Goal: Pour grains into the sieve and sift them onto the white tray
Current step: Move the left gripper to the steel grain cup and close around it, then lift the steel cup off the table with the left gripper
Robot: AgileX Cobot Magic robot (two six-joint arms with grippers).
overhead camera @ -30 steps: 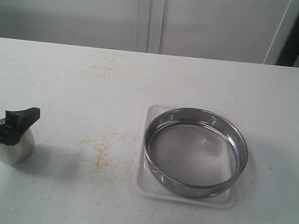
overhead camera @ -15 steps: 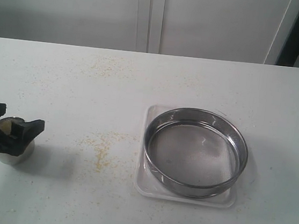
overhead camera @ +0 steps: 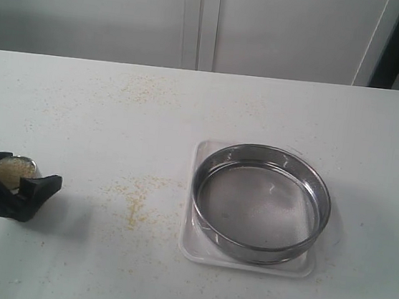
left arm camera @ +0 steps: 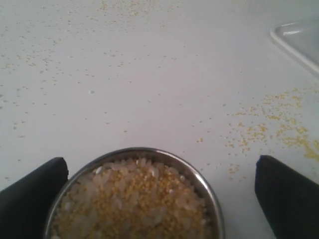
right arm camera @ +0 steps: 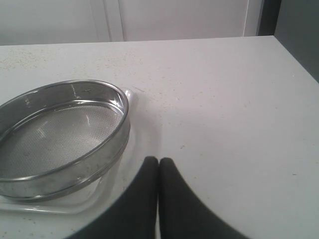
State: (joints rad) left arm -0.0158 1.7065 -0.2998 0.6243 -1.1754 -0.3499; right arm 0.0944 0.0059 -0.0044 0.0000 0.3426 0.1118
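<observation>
Pale bench (overhead camera: 190, 105) is carrying the sieve (overhead camera: 256, 251), which is sitting empty on the tray (overhead camera: 192, 248). Left gripper (left arm camera: 159, 168) is straddling the cup (left arm camera: 199, 179) of grains (left arm camera: 134, 199), jaws wide, not yet gripping. Right gripper (right arm camera: 159, 164) is resting closed and empty beside the sieve. Pouring and sifting are both lying ahead.

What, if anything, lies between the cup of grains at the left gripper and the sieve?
Nothing visible blocks it. Between the cup and the sieve on the white tray lies only bare table with spilled grains. The open left gripper straddles the cup.
</observation>
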